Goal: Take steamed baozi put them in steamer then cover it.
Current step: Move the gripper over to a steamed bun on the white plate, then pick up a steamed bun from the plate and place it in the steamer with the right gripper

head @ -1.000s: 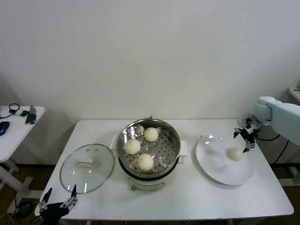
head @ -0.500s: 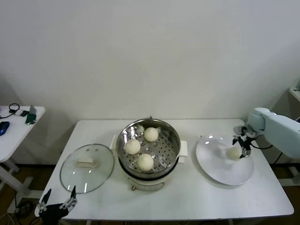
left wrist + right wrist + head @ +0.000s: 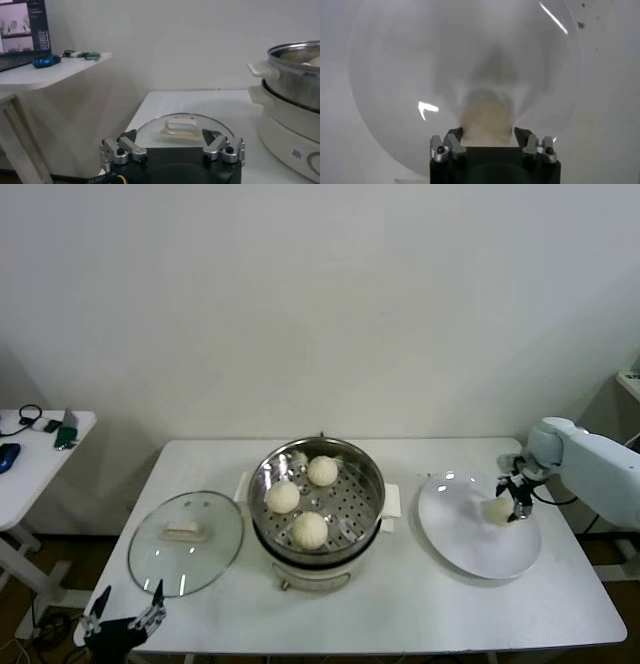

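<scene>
Left gripper: your left gripper [image 3: 172,150] sits parked at the near left corner of the surface [image 3: 420,604], fingers spread, holding nothing
Cover: the cover [image 3: 186,541] lies flat beside the steamer, so you have yet to put it on
Steamer: the steamer [image 3: 316,502] holds three steamed baozi [image 3: 309,529] on its tray
Plate: one last bun [image 3: 497,510] sits on the white plate [image 3: 478,544]
Right gripper: your right gripper [image 3: 487,145] has its fingers either side of that bun; you cannot tell if they pinch it
Left to do: move this bun, then cover
</scene>
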Motion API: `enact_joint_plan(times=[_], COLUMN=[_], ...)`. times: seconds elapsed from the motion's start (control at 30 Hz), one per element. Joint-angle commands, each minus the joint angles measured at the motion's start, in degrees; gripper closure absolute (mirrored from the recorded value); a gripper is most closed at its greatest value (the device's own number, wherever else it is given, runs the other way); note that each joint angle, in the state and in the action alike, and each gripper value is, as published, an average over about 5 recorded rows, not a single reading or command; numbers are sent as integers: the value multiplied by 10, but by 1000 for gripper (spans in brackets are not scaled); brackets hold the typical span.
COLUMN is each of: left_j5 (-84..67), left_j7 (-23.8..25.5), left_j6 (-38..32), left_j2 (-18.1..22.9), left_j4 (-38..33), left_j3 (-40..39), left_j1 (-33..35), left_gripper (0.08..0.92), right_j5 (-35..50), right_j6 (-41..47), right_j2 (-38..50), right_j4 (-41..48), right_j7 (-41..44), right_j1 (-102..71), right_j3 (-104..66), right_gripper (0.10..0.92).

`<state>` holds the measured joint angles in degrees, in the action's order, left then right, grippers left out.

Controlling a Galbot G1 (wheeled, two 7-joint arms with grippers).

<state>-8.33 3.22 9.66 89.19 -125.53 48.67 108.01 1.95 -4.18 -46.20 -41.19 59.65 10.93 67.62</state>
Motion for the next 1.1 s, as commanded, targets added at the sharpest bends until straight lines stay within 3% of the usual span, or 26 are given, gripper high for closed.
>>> enact_joint_plan(times=[0.03, 0.4, 0.7, 0.9, 1.1], left_j5=[-1, -2, -12, -12, -16], left_j7=[0, 0, 0, -1, 0], left_j6=[1, 3, 9, 9, 12], left_j2=[-1, -2, -14, -18, -20], left_j4=[-1, -3, -8, -7, -8], left_j3=[1, -8, -8, -7, -2], left_j1=[0, -8, -16, -21, -26], left_gripper=[177, 177, 177, 177, 177], right_j5=[40, 219, 417, 508, 529], right_j6=[5, 32, 100, 168, 220], right_j2=[5, 25, -44, -91, -129], right_j4=[-20, -197, -416, -505, -537], right_j7=[9, 33, 27, -16, -86], right_j1=[34, 333, 594, 601, 532], right_j3=[28, 271, 415, 378, 325], right_gripper=[327, 346, 350, 347, 347])
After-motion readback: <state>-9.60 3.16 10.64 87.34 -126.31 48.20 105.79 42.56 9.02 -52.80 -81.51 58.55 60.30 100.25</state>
